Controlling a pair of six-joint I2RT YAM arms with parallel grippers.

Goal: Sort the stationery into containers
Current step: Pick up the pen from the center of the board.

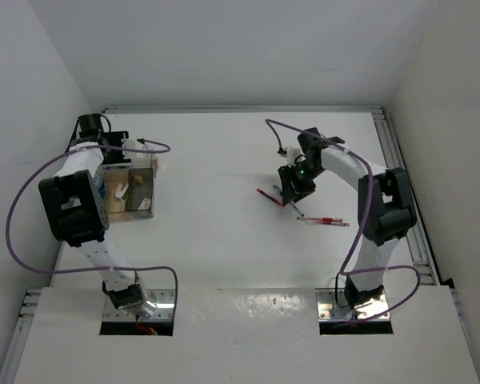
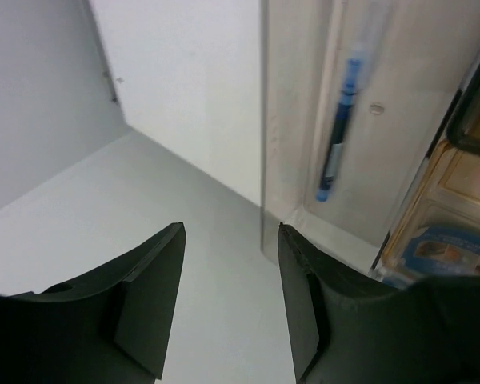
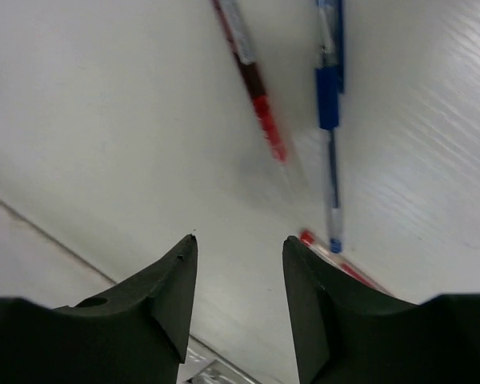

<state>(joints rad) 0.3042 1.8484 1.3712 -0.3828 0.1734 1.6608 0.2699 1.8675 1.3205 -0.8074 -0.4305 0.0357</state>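
My left gripper (image 2: 230, 228) is open with only bare table between its fingers; it hovers beside the clear container (image 2: 300, 216), at that box's far end. A blue pen (image 2: 336, 136) lies inside that box. A blue-white roll (image 2: 452, 248) sits in a tan section to the right. In the top view the left gripper (image 1: 126, 152) is at the far end of the container (image 1: 152, 192). My right gripper (image 3: 240, 238) is open and holds nothing, just short of a red pen (image 3: 252, 80), a blue pen (image 3: 330, 104) and a second red pen (image 3: 336, 264). From above, this gripper (image 1: 290, 192) stands over the pens (image 1: 328, 222).
White walls enclose the table on the left, back and right. A metal rail (image 1: 404, 184) runs along the right edge. Purple cables (image 1: 16, 208) loop off both arms. Small beige pieces (image 1: 122, 190) lie in the container.
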